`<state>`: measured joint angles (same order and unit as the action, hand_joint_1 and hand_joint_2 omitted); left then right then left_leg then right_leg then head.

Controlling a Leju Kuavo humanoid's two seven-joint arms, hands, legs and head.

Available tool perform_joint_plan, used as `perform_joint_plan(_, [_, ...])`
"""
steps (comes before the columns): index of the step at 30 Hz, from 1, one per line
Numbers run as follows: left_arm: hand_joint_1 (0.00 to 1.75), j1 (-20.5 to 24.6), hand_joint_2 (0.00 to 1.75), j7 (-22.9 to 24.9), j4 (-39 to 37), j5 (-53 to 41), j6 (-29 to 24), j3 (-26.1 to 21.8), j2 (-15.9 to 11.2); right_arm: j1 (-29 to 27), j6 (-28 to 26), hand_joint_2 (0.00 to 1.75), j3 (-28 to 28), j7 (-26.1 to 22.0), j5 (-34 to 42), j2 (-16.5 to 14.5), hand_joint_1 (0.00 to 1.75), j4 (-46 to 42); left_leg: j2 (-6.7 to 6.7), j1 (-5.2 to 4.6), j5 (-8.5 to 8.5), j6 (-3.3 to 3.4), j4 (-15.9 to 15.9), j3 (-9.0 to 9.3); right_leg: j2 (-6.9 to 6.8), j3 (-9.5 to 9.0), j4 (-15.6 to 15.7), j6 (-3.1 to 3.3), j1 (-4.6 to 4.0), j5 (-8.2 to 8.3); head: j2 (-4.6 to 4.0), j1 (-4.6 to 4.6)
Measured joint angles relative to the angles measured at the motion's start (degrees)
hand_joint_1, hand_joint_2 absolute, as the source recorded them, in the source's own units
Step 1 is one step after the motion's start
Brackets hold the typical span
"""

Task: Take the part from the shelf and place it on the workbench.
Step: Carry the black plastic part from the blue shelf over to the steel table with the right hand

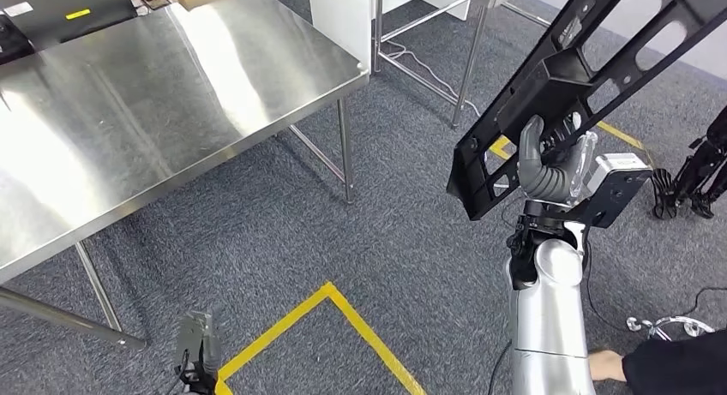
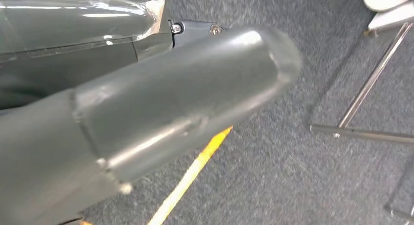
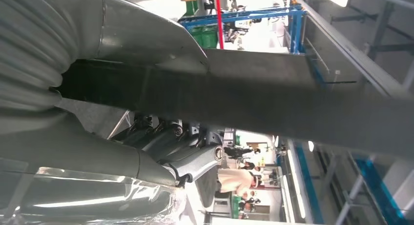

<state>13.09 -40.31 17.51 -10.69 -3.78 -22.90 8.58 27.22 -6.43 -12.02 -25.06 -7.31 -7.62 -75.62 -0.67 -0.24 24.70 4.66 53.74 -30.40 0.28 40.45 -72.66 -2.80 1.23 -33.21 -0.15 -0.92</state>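
The right hand (image 1: 549,168) has its fingers (image 1: 530,146) wrapped around a bar of the part (image 1: 566,78), a long black open frame of moulded struts, and in the right wrist view the same dark bar (image 3: 273,103) runs across the picture with the thumb curled over it. The part is carried in the air, well above the grey carpet floor (image 1: 403,249), not yet over anything that could bear it. Its long axis runs from about 7 o'clock, where the lower end hangs beside the wrist, up to about 1 o'clock, where it leaves the head view. The steel worktop (image 1: 154,112) lies at roughly 10 o'clock from the grasping fingers, well apart, with a stretch of floor between. The left hand (image 1: 197,352) hangs low near the worktop's leg and is nearer the worktop, but it carries nothing; whether its fingers are spread or curled cannot be told from either view of it. The move ahead likely turns on swinging the frame toward 10 o'clock and levelling its long axis over the steel surface, keeping the lower end clear of the edge. A person's hand and dark sleeve (image 1: 669,365) show at the lower right.
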Motion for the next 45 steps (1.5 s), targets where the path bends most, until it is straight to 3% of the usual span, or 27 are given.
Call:
perform_joint_plan(2, [0.0, -0.26, 0.0, 0.01, 0.0, 0.29, 0.43, -0.09, 0.11, -0.14, 0.0, 1.75, -0.07, 0.17, 0.07, 0.2, 1.75, -0.08, -0.28, 0.67, 1.73, -1.08, 0.13, 2.03, -0.13, 1.28, 3.11, -1.21, 0.7, -0.17, 0.0, 0.04])
perform_joint_plan(3, [0.0, -0.32, 0.0, 0.01, 0.0, 0.39, 0.52, -0.16, 0.13, -0.23, 0.0, 1.75, -0.11, 0.22, 0.09, 0.34, 1.75, -0.16, -0.39, 0.98, 2.74, -1.65, 0.31, 3.03, -0.29, 0.95, 6.5, -2.35, 1.12, 1.98, 0.0, 0.1])
perform_joint_plan(4, [0.0, -0.34, 0.0, 0.01, 0.0, 0.46, 0.58, -0.26, 0.09, -0.33, 0.01, 1.75, -0.15, 0.26, 0.11, 0.56, 1.75, -0.21, -0.45, 1.08, 3.91, -2.26, 0.67, 3.83, -0.67, 0.39, 10.31, -3.71, 1.47, 5.78, 0.0, 0.35])
perform_joint_plan(5, [0.0, -0.38, 0.0, 0.01, 0.02, 0.49, 0.61, -0.34, 0.04, -0.44, 0.03, 1.75, -0.25, 0.29, 0.15, 0.74, 1.75, -0.27, -0.47, 1.03, 5.08, -2.8, 0.99, 4.28, -1.09, -0.28, 13.14, -4.28, 1.64, 9.29, 0.0, 0.62])
perform_joint_plan(6, [0.0, -0.4, 0.0, 0.03, 0.07, 0.5, 0.63, -0.4, 0.0, -0.62, 0.06, 1.75, -0.35, 0.34, 0.15, 0.86, 1.75, -0.33, -0.39, 0.88, 6.07, -3.27, 1.24, 4.57, -1.3, -0.66, 14.83, -4.16, 1.65, 12.11, 0.0, 0.62])
perform_joint_plan(7, [0.0, -0.41, 0.0, 0.02, 0.16, 0.51, 0.65, -0.45, -0.05, -0.75, 0.09, 1.75, -0.44, 0.41, 0.19, 0.96, 1.75, -0.43, -0.3, 0.73, 6.7, -3.66, 1.55, 4.79, -1.47, -0.78, 15.34, -3.32, 1.72, 13.58, 0.0, 0.68])
perform_joint_plan(9, [0.0, -0.32, 0.0, 0.01, 0.35, 0.51, 0.75, -0.46, -0.09, -0.96, 0.12, 1.75, -0.52, 0.51, 0.27, 1.02, 1.75, -0.85, -0.08, 0.92, 6.03, -4.14, 3.65, 3.95, -1.17, -0.91, 14.95, -1.01, 1.78, 13.24, 0.0, 0.24])
perform_joint_plan(10, [0.0, -0.3, 0.0, -0.02, 0.42, 0.5, 0.88, -0.46, -0.1, -0.99, 0.13, 1.75, -0.53, 0.51, 0.32, 1.11, 1.75, -1.09, 0.01, 1.09, 4.74, -4.32, 6.55, 2.23, -1.1, -1.15, 14.92, -0.26, 1.89, 12.87, 0.0, 0.29])
perform_joint_plan(12, [0.0, -0.41, 0.0, -0.01, 0.46, 0.46, 1.18, -0.45, -0.07, -1.17, 0.17, 1.75, -0.6, 0.49, 0.34, 1.24, 1.75, -1.41, 0.2, 1.34, 3.35, -4.56, 14.34, -3.45, -0.85, -2.07, 15.04, 0.92, 1.7, 11.89, 0.0, 0.2])
perform_joint_plan(14, [0.0, -0.74, 0.0, 0.0, 0.46, 0.43, 1.36, -0.44, -0.01, -1.5, 0.22, 1.75, -0.66, 0.48, 0.34, 1.36, 1.75, -1.51, 0.25, 1.37, 6.83, -4.73, 19.33, -8.64, -0.63, -3.45, 15.08, 1.58, 1.48, 10.51, 0.0, 0.14])
perform_joint_plan(16, [0.0, -1.02, 0.0, 0.01, 0.46, 0.41, 1.4, -0.45, -0.01, -1.82, 0.21, 1.75, -0.67, 0.51, 0.35, 1.52, 1.75, -1.57, 0.28, 1.38, 11.43, -4.79, 18.88, -11.24, -0.35, -5.29, 15.09, 1.7, 1.31, 8.99, 0.0, 0.13])
perform_joint_plan(17, [0.0, -1.1, 0.0, 0.01, 0.45, 0.41, 1.42, -0.46, -0.01, -1.87, 0.2, 1.75, -0.67, 0.55, 0.35, 1.61, 1.75, -1.6, 0.32, 1.38, 11.69, -4.7, 16.79, -11.53, -0.25, -6.35, 15.1, 1.65, 1.25, 8.18, 0.0, 0.13])
perform_joint_plan(18, [0.0, -1.13, 0.0, 0.01, 0.45, 0.4, 1.44, -0.46, -0.01, -1.89, 0.19, 1.75, -0.68, 0.58, 0.36, 1.69, 1.75, -1.64, 0.41, 1.39, 9.78, -4.53, 13.57, -11.21, -0.18, -7.4, 15.13, 1.54, 1.21, 7.37, 0.0, 0.13])
perform_joint_plan(21, [0.0, -1.17, 0.0, 0.02, 0.37, 0.37, 1.48, -0.44, 0.04, -1.87, 0.04, 1.75, -0.7, 0.69, 0.42, 1.91, 1.75, -1.85, 0.81, 1.0, -1.1, -3.68, 5.04, -8.94, 0.19, -9.93, 15.28, 0.7, 0.95, 5.18, 0.0, 0.22])
perform_joint_plan(22, [0.0, -1.12, 0.0, 0.01, 0.34, 0.35, 1.45, -0.43, 0.07, -1.85, -0.04, 1.75, -0.72, 0.72, 0.45, 1.97, 1.75, -2.04, 0.8, 0.75, -2.75, -3.34, 4.16, -8.31, 0.33, -10.56, 15.25, 0.19, 0.81, 4.81, 0.0, 0.24])
perform_joint_plan(24, [0.0, -0.8, 0.0, 0.0, 0.35, 0.32, 1.37, -0.39, 0.11, -1.8, -0.21, 1.75, -0.75, 0.71, 0.55, 2.11, 1.75, -2.56, 0.58, 0.35, -2.48, -2.52, 3.72, -6.84, 0.35, -10.93, 14.48, -0.99, 0.74, 4.83, 0.0, 0.18])
perform_joint_plan(26, [0.0, -0.4, 0.0, -0.02, 0.37, 0.35, 1.27, -0.38, 0.06, -1.79, -0.38, 1.75, -0.78, 0.63, 0.61, 2.34, 1.75, -2.91, 0.42, 0.13, -1.94, -1.5, 3.36, -5.28, 0.19, -9.05, 10.52, -1.6, 0.75, 5.53, 0.0, 0.11])
perform_joint_plan(28, [0.0, -0.16, 0.0, -0.01, 0.36, 0.45, 1.12, -0.36, 0.02, -1.97, -0.54, 1.75, -0.81, 0.61, 0.65, 2.7, 1.75, -3.0, 0.24, -0.11, -1.05, -0.65, 3.28, -4.07, 0.05, -4.32, 3.62, -1.03, 0.65, 4.75, 0.0, 0.17])
perform_joint_plan(30, [0.0, -0.18, 0.0, 0.01, 0.31, 0.52, 1.0, -0.33, 0.11, -2.36, -0.69, 1.75, -0.83, 0.61, 0.68, 3.09, 1.75, -3.02, -0.21, -0.41, 0.11, -0.16, 3.29, -3.03, 0.05, 0.55, -1.12, -0.11, 0.34, 1.96, 0.0, 0.21])
perform_joint_plan(32, [0.0, -0.32, 0.0, 0.01, 0.22, 0.53, 0.93, -0.3, 0.27, -2.62, -0.87, 1.75, -0.82, 0.61, 0.7, 3.43, 1.75, -3.02, -0.72, -0.75, 1.42, -0.03, 3.3, -1.56, 0.05, 2.33, 0.6, 0.05, -0.13, 0.99, 0.0, 0.22])
perform_joint_plan(33, [0.0, -0.34, 0.0, 0.01, 0.19, 0.56, 0.89, -0.28, 0.32, -2.66, -0.99, 1.75, -0.82, 0.61, 0.72, 3.54, 1.75, -3.02, -0.91, -0.89, 2.12, -0.03, 3.3, -0.71, 0.05, 2.04, 3.71, -0.22, -0.42, 2.29, 0.0, 0.22])
perform_joint_plan(35, [0.0, -0.37, 0.0, 0.02, 0.04, 0.66, 0.79, -0.26, 0.41, -2.72, -1.21, 1.75, -0.84, 0.6, 0.75, 3.78, 1.75, -3.01, -1.14, -1.13, 3.59, -0.14, 3.31, 0.79, 0.05, 0.58, 11.56, -0.79, -1.11, 8.39, 0.0, 0.25])
perform_joint_plan(37, [0.0, -0.41, 0.0, 0.05, -0.17, 0.78, 0.69, -0.25, 0.49, -2.78, -1.28, 1.75, -0.87, 0.57, 0.76, 3.97, 1.75, -3.03, -1.32, -1.32, 4.75, -0.53, 3.38, 1.56, 0.18, -0.72, 15.58, -0.03, -1.64, 13.0, 0.0, 0.35])
perform_joint_plan(39, [0.0, -0.36, 0.0, 0.07, -0.29, 0.93, 0.67, -0.21, 0.51, -2.77, -1.34, 1.75, -0.91, 0.53, 0.76, 4.05, 1.75, -3.27, -1.39, -1.34, 4.99, -1.0, 3.81, 1.86, 0.24, -1.76, 16.11, 1.89, -1.72, 13.32, 0.0, 0.44])
perform_joint_plan(41, [0.0, -0.23, 0.0, 0.03, -0.32, 1.16, 0.62, -0.19, 0.44, -2.58, -1.55, 1.75, -0.97, 0.5, 0.72, 4.08, 1.75, -3.58, -1.05, -1.23, 4.88, -1.5, 6.29, 0.84, 0.12, -3.27, 17.14, 3.27, -1.31, 12.89, 0.0, 0.46])
perform_joint_plan(43, [0.0, -0.13, 0.0, 0.0, -0.34, 1.51, 0.48, -0.18, 0.38, -2.37, -2.08, 1.75, -1.16, 0.58, 0.31, 4.1, 1.75, -3.65, -0.59, -0.7, 6.02, -2.34, 11.8, -2.51, -0.07, -4.91, 18.05, 4.04, -0.83, 12.44, 0.0, 0.39])
perform_joint_plan(45, [0.0, -0.21, 0.0, 0.01, -0.42, 1.99, 0.3, -0.19, 0.31, -2.28, -3.05, 1.75, -1.59, 0.87, -0.76, 4.14, 1.75, -3.47, -0.39, 0.34, 8.35, -3.54, 16.88, -6.82, -0.27, -5.8, 18.21, 4.21, -0.51, 11.73, 0.0, 0.31])
